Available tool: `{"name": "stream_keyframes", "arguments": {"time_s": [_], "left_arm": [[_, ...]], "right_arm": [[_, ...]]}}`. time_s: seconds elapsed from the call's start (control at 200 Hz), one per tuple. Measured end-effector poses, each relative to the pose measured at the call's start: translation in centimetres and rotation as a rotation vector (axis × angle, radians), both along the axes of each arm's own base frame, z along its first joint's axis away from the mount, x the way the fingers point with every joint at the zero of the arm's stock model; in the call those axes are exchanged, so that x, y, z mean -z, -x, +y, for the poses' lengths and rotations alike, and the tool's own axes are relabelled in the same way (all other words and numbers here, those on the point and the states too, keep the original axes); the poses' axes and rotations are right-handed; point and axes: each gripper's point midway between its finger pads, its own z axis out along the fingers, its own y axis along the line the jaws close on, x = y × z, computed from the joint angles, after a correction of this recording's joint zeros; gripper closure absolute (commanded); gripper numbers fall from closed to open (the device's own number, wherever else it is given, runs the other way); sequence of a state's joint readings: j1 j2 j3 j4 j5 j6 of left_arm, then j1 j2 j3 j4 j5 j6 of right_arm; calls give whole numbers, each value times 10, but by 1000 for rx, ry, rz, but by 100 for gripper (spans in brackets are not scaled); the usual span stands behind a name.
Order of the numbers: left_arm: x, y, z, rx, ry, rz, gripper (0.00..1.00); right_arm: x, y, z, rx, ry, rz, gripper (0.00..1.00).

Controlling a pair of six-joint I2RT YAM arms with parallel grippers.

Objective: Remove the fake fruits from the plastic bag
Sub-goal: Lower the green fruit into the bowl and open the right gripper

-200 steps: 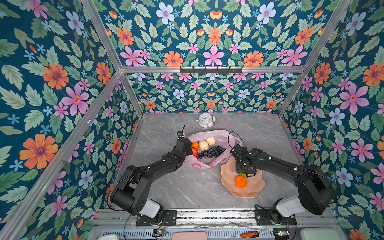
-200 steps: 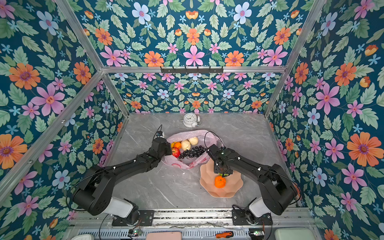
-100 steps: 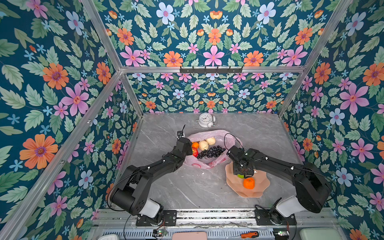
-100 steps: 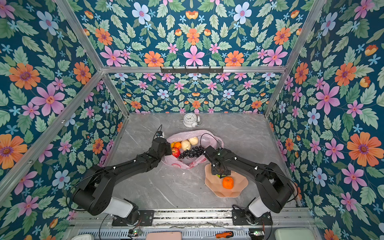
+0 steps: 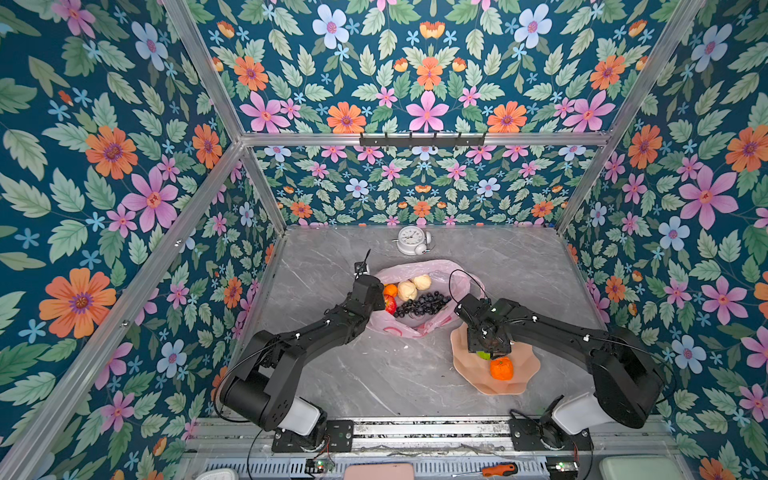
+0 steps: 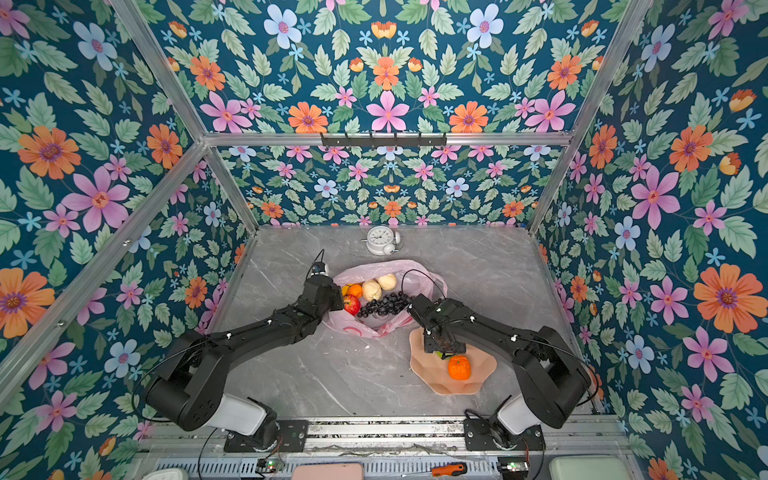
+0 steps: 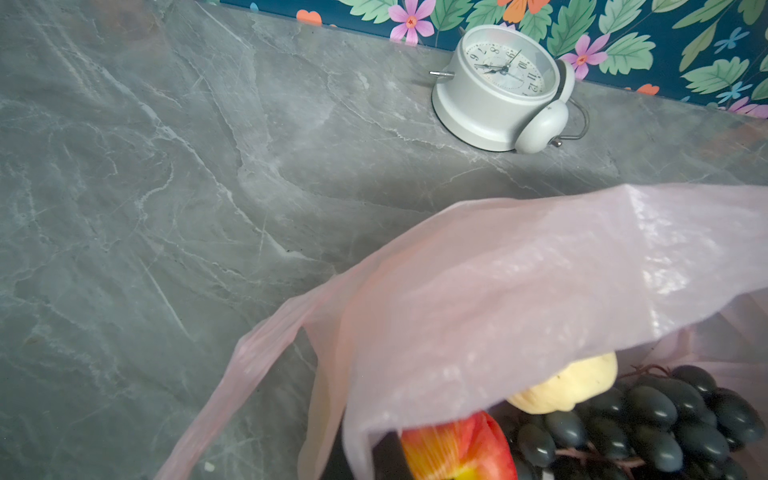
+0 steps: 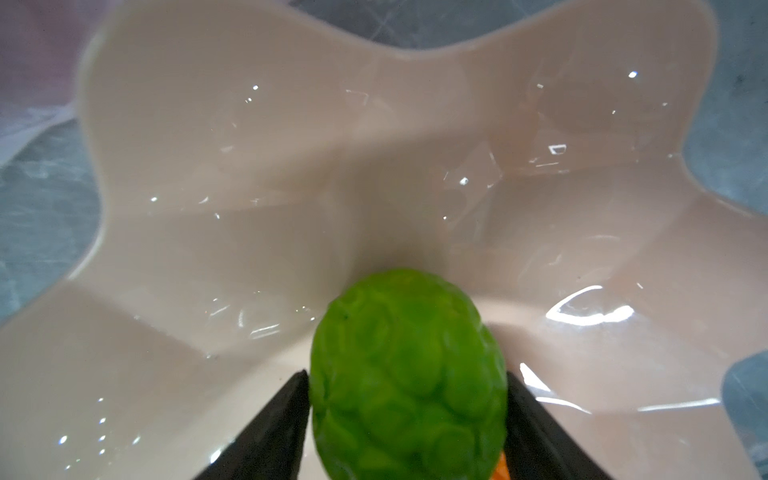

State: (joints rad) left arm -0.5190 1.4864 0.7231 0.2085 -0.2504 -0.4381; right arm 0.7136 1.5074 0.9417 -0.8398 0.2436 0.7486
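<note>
There are two claws: the left claw (image 5: 380,306) and the right claw (image 8: 407,374). One pink bag (image 5: 432,270) lies at the left claw. In it, close by that claw, are one red apple (image 5: 390,304), one orange (image 5: 390,290), two pale fruits (image 5: 407,289) (image 5: 422,281) and one bunch of dark grapes (image 5: 422,304). One peach dish (image 5: 523,365) sits under the right claw. One green bumpy fruit (image 8: 409,353) is between that claw's fingers (image 8: 270,436). A second orange (image 5: 501,368) is just beside it. One white clock (image 5: 411,240) stands on the tabletop (image 5: 374,374), well past both claws.
</note>
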Motion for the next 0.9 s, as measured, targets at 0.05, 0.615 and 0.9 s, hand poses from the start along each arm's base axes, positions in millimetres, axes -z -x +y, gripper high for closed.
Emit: {"name": "stream_keyframes", "arguments": {"time_s": [0.05,0.615,0.9], "left_arm": [[0,0,0,0,0,0,94],[0,0,0,-2,-1,-1,94],[-1,1,-1,6,5,0,94]], "right_arm": [[-2,-1,1,0,-4,-5,25],[-51,-18,12,-15,-77,-125,27],[-99,-60,57,-86,-217,-257,33]]}}
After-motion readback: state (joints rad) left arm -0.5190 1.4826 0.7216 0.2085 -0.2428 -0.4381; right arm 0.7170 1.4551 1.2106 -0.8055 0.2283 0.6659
